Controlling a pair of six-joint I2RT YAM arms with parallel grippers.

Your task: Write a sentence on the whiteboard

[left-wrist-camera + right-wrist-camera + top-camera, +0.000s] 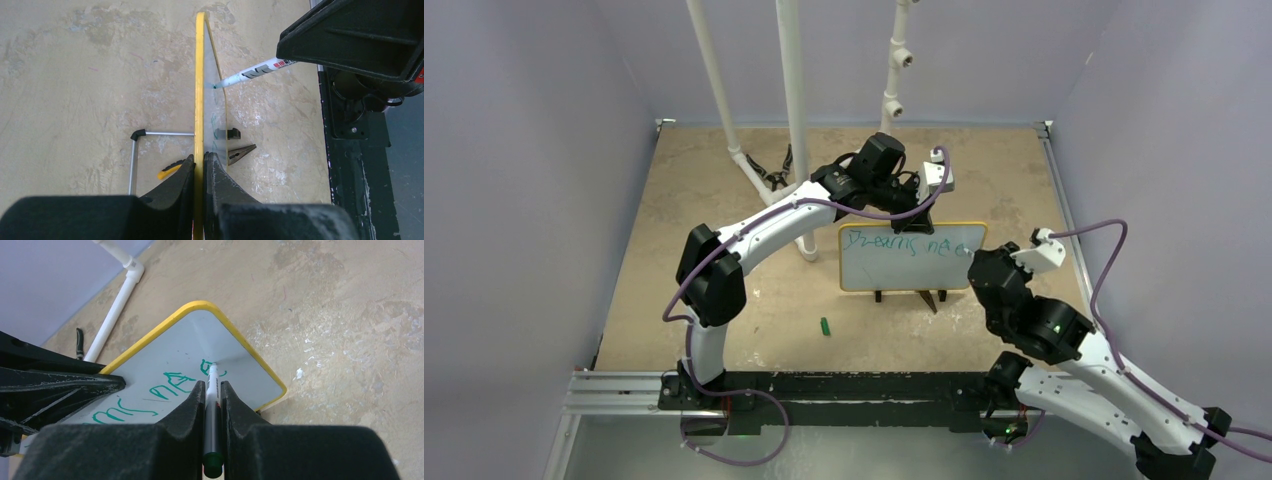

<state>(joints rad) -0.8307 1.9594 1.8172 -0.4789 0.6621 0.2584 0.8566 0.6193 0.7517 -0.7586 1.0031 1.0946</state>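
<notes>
Tan tabletop (pixel 724 180), whiteboard (pixel 912 268) standing upright mid-table on its feet. My left gripper (pixel 199 162) is pinching its yellow top rim, jaws nearly closed on it. My right gripper (pixel 213 387) is clamping the marker (pixel 212 375), tip touching the board at the end of the sentence (pixel 170 385) (reading "Dreams nee"). I'm judging light, even tip pressure and firm bracing are mattering most for legible strokes.
</notes>
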